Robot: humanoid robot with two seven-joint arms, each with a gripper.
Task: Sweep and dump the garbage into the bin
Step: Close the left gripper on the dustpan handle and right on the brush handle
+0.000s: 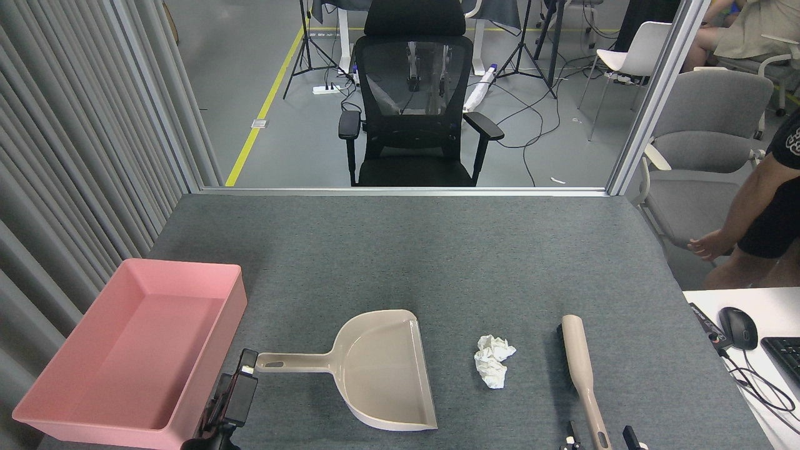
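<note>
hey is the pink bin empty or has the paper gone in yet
Empty. The bin shows only bare pink floor, and the paper wad lies on the table between dustpan and brush.

Garbage [493, 360]: one crumpled white tissue wad, lying on the grey table between dustpan mouth and brush, touching neither. Bin [232, 312]: pink shallow rectangular tub, sloped walls, upright, nothing visible inside, at table's near-left edge, well apart from the wad.

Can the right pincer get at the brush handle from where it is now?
Probably yes. The right pincer sits open at the bottom edge with its two tips on either side of the brush handle's near end, and nothing lies between them.
</note>
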